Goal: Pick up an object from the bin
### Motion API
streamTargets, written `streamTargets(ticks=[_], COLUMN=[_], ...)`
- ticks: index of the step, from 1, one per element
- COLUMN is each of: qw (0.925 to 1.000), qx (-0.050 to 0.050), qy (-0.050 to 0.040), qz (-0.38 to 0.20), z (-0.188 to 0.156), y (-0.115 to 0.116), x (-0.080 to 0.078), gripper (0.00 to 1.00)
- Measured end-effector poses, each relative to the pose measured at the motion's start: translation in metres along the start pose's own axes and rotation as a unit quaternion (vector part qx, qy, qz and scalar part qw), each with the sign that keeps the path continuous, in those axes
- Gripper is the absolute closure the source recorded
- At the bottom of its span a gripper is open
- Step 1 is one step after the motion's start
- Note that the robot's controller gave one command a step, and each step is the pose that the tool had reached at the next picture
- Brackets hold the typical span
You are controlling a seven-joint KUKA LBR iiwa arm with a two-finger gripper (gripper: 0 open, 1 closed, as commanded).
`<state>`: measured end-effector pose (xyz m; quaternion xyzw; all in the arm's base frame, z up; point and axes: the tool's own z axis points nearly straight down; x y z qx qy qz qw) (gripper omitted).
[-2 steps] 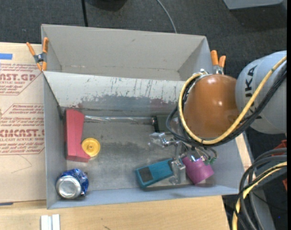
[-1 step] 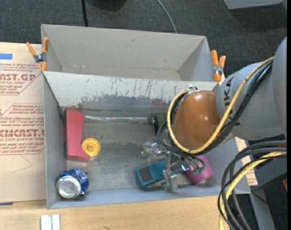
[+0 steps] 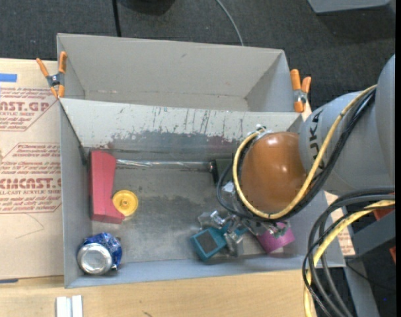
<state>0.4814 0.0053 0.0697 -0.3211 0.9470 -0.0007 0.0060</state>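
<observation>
**Teal box lies at the gripper's eight o'clock**

On the nine o'clock side of the bin (image 3: 71, 177), a pink block (image 3: 102, 183) runs twelve-to-six, with a yellow disc (image 3: 125, 203) touching its lower right. A crushed blue can (image 3: 98, 255) lies at seven o'clock. All three are well apart from the tool. At five o'clock the gripper (image 3: 228, 228) hangs low under its orange cover (image 3: 269, 170); I cannot tell whether it is wide or narrow. A squarish, tilted teal box (image 3: 208, 244) lies just beside it at its eight o'clock, and a magenta thing (image 3: 277, 238) lies at its four o'clock. The teal box looks the likelier pick.

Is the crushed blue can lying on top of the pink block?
No, the can lies in the near-left corner, clearly apart from the pink block.
</observation>
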Motion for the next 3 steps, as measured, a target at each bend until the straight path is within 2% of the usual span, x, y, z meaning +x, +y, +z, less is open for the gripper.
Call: streamTargets(ticks=[2, 3], qw=[1.0, 1.0], qx=[0.0, -0.003], qy=[0.0002, 0.0035], qz=[0.001, 0.0], z=[-0.0013, -0.0089], y=[0.0003, 0.0019], x=[0.0002, 0.0016], gripper=[1.0, 1.0])
